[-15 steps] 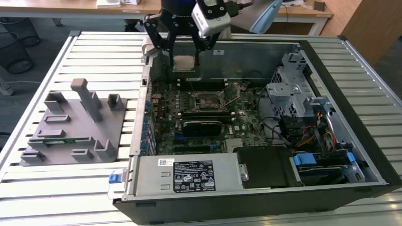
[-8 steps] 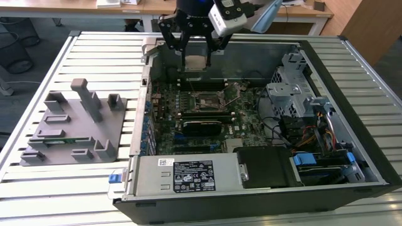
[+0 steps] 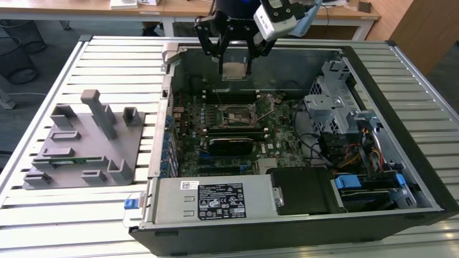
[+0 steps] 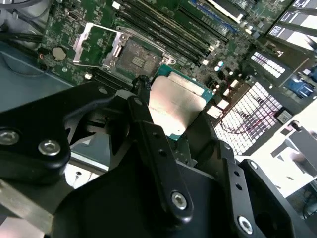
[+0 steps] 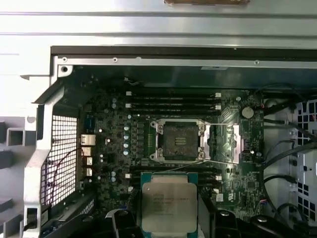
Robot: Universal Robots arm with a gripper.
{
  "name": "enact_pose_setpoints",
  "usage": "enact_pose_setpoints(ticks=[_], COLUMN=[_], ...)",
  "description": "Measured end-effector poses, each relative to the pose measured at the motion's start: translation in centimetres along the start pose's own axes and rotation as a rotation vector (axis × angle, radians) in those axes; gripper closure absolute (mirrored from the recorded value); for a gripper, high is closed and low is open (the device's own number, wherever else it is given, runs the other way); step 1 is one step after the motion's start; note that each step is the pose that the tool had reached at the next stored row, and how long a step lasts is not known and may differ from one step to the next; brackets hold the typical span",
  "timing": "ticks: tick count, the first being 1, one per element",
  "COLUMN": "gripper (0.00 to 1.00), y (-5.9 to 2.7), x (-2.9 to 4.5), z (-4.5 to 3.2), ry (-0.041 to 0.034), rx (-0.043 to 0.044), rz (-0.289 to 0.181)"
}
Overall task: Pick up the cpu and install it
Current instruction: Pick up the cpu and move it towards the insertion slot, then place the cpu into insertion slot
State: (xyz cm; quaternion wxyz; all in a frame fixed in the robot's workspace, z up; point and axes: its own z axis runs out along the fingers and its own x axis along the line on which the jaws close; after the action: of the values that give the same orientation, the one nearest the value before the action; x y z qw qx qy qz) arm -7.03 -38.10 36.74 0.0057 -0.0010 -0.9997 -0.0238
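The cpu (image 3: 234, 70) is a flat square chip with a silver-grey top, and my gripper (image 3: 234, 65) is shut on it by two opposite edges. It hangs above the far end of the open computer case (image 3: 161, 107), off the motherboard. Both wrist views show the cpu (image 4: 176, 101) (image 5: 168, 202) level between the black fingers (image 4: 143, 106). The open socket (image 3: 237, 114) (image 4: 135, 58) (image 5: 178, 140) lies on the motherboard below, with its metal load frame swung back. In the first wrist view the chip sits short of the socket, over the memory slots.
A grey moulded fixture (image 3: 79, 145) holding a green memory stick (image 3: 75, 159) rests on the slatted table at the exterior view's left. Inside the case are a black module (image 3: 231, 145), the power supply (image 3: 208, 200), a metal drive cage (image 3: 331, 102) and loose cables (image 3: 337, 148).
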Motion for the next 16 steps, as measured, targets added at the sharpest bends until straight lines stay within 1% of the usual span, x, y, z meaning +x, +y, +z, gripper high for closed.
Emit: enact_pose_setpoints(ticks=[3, 6, 12, 16], gripper=[0.46, 0.46, 0.46, 0.46], y=[0.17, 0.19, 0.19, 0.21], x=[-0.48, -0.78, -0.9, -0.9], z=[0.05, 0.14, 0.2, 0.24], ry=[0.0, -0.0002, -0.0001, -0.0014], rx=[0.0, 0.0, 0.0026, 0.0052], rz=[0.0, 0.0, 0.001, 0.029])
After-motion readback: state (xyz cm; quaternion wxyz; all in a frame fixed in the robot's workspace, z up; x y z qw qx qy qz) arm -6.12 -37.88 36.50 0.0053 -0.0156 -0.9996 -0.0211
